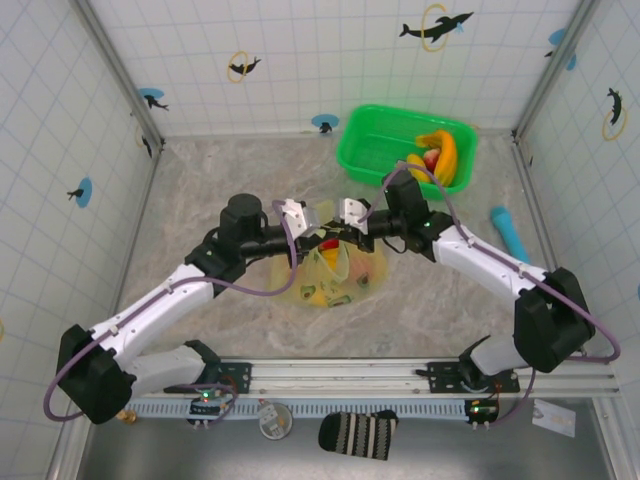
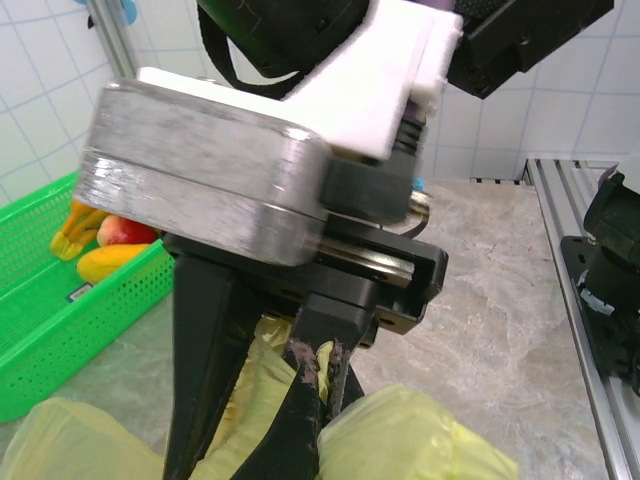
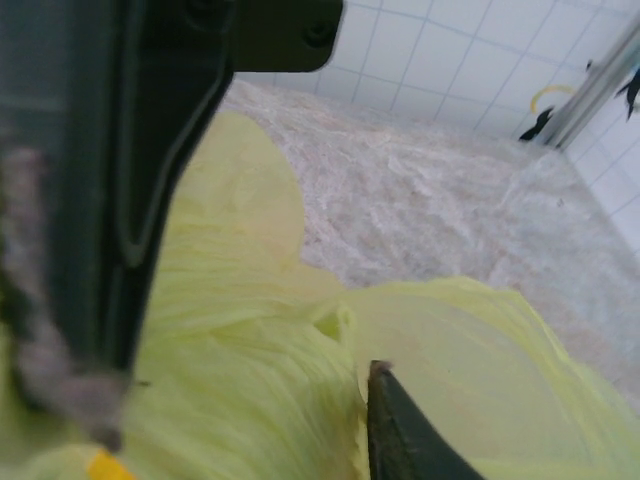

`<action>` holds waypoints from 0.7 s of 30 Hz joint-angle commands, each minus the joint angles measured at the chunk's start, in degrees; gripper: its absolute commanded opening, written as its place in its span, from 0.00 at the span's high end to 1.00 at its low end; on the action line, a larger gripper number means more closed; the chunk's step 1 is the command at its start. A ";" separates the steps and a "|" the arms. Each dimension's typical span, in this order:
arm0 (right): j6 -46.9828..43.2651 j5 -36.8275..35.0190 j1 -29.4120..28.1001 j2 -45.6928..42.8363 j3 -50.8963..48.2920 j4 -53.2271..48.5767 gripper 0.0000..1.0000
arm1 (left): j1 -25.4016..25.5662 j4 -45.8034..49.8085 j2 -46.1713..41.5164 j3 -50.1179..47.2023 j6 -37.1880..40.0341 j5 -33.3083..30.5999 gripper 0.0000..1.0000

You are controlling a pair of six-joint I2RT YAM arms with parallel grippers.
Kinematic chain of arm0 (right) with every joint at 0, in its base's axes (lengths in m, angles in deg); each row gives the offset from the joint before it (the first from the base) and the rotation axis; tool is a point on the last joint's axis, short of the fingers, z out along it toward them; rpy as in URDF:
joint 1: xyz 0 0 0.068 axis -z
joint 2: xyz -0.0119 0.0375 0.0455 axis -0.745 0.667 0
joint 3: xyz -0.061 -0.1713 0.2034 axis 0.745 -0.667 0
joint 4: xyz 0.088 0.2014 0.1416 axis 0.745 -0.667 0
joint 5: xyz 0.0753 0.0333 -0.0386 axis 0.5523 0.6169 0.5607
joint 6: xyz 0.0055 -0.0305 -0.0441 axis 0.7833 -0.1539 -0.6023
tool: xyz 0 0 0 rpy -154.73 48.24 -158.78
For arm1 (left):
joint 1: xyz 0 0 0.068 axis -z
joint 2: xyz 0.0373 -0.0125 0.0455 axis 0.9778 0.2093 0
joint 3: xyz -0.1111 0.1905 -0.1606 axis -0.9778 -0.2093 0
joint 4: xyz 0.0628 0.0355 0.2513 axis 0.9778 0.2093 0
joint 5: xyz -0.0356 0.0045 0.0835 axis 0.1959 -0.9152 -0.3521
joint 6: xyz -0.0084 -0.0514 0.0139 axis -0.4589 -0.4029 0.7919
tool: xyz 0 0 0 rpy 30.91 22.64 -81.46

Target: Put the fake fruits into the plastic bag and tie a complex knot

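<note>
The left gripper's (image 1: 312,232) fingers were pressed shut at the gathered top of the plastic bag (image 1: 338,278); the right gripper's (image 3: 240,400) fingers stood apart, bag film bunched between them; the bag lay mid-table; fake fruits (image 1: 440,155) sat in the green basket (image 1: 375,135) toward the table's far right corner.

The right gripper (image 3: 235,400) shows blurred fingers (image 3: 60,330); the plastic bag (image 3: 480,360) — cut off at the bottom edge.

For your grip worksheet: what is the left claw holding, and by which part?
The left claw is shut on the plastic bag, pinching bunched film at its top.
</note>
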State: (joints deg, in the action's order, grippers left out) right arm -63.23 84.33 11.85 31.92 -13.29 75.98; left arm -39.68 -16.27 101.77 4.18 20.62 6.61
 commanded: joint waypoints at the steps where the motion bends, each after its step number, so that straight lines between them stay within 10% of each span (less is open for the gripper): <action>1: 1.87 -3.04 -0.73 -1.18 -1.38 9.07 0.85 | -0.18 0.51 0.23 2.02 1.79 0.86 1.00; 12: 11.91 -35.74 -9.77 -5.31 -17.60 42.50 1.00 | -0.18 -1.25 -2.19 -1.78 -0.20 -2.98 1.00; 21: 19.02 -43.30 -13.31 -3.31 -21.43 57.25 0.96 | -0.18 -3.71 -5.49 -5.98 -2.58 -5.22 0.94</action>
State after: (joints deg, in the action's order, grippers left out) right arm -49.22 46.21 -1.73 28.10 -33.77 121.49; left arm -39.76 -18.76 97.90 -0.76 19.77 1.98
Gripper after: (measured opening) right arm 0.044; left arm 0.057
